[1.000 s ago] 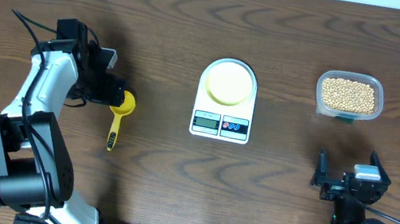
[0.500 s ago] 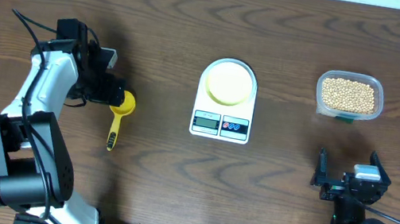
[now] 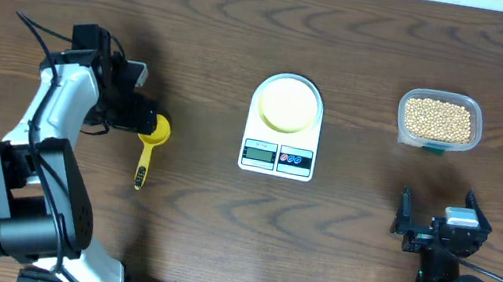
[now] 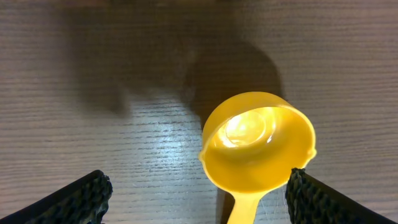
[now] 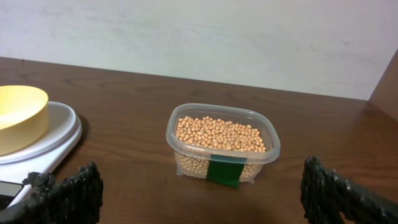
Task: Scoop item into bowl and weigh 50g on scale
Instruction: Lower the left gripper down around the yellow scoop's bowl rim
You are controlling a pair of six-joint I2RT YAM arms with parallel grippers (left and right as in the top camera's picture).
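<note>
- two grippers, both with jaws spread wide and nothing held.
- left gripper [image 3: 146,119] sits over the round cup of a glossy yellow plastic scoop [image 3: 152,141]. in the wrist view the cup [image 4: 258,146] lies between the ribbed black fingers [image 4: 81,196]. contact cannot be judged.
- scoop handle points to 6 o'clock and lies flat on the dark wood-grain table [image 3: 250,19].
- scale [image 3: 278,155]: white, flat, rounded rectangle at table centre, with display and buttons on its 6 o'clock edge.
- bowl [image 3: 287,103]: pale yellow, round, shallow, resting on the scale platform.
- beans [image 3: 438,118]: small, round, tan, filling a clear rounded-rectangular container [image 3: 402,119] at 2 o'clock from the scale. it carries a green label [image 5: 225,172].
- right gripper [image 3: 440,232] is at 6 o'clock from the container, well apart.
</note>
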